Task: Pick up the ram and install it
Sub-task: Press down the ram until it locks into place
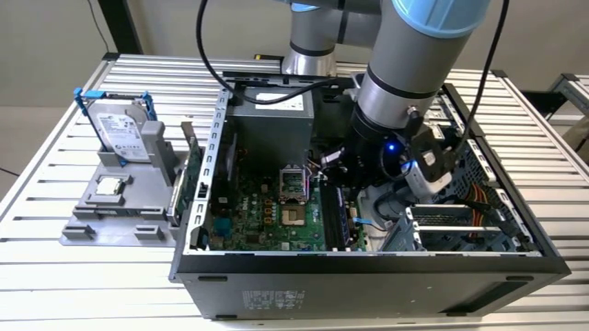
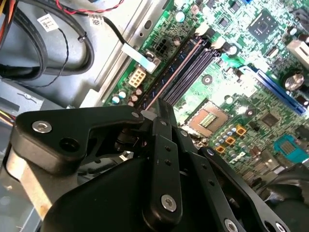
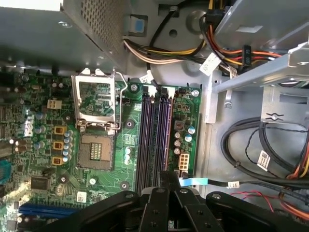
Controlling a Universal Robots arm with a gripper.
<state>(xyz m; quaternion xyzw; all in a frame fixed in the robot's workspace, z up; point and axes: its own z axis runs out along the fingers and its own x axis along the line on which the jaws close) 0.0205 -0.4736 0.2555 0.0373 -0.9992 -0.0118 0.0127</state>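
Nearest is the claw (image 2: pixel 153 116), fingers drawn together on what looks like the ram (image 2: pixel 174 75) — a thin stick seen edge-on. Rightward from the CPU socket (image 3: pixel 96 104) lie the memory slots (image 3: pixel 154 140) — parallel to the ram's long axis, just beneath it.

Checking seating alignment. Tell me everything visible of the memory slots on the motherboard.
The memory slots are long, parallel channels of black and purple plastic, flat on the green motherboard. White latch clips cap one end. They run beside the CPU socket, between it and the board's edge. The gripper hangs over their other end; whether any slot holds a stick cannot be told.
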